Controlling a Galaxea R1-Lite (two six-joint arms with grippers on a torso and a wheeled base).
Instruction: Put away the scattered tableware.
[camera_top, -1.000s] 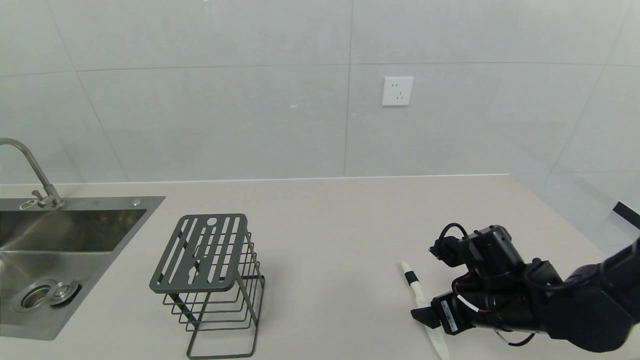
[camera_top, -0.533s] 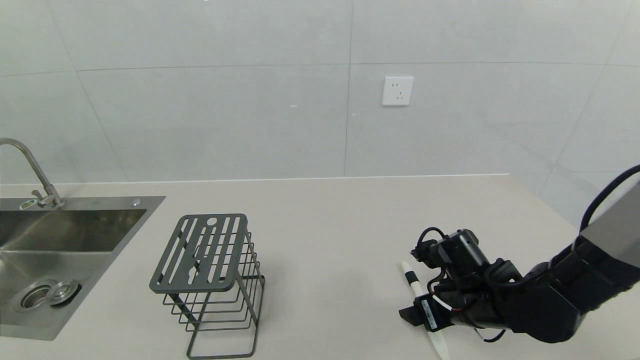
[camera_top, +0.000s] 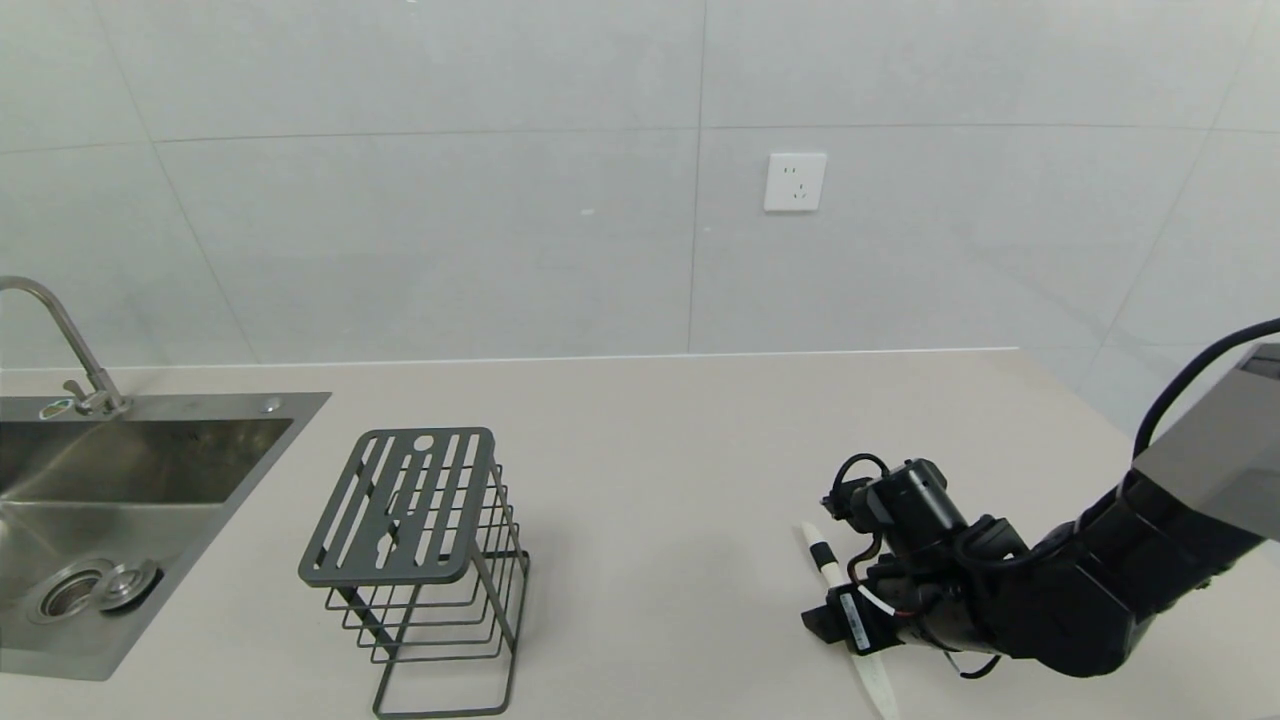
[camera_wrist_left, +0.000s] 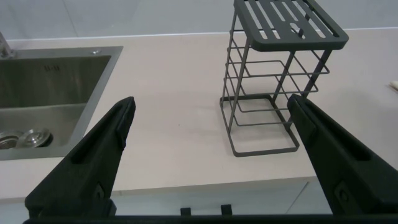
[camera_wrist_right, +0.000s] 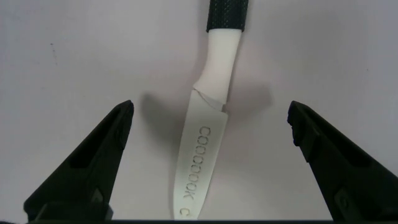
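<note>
Settling my right gripper over the white knife, near right on the counter.
Over the last second I brought it in leftward; its jaws now gape either side of the blade, so closing comes next, then the rack.

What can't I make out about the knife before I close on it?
Head view: the right gripper covers the middle of the knife, and the bottom edge cuts off the blade tip.
Right wrist view: the handle end and the blade tip run past the picture's edges.
Either view: whether the fingers touch the counter.
</note>
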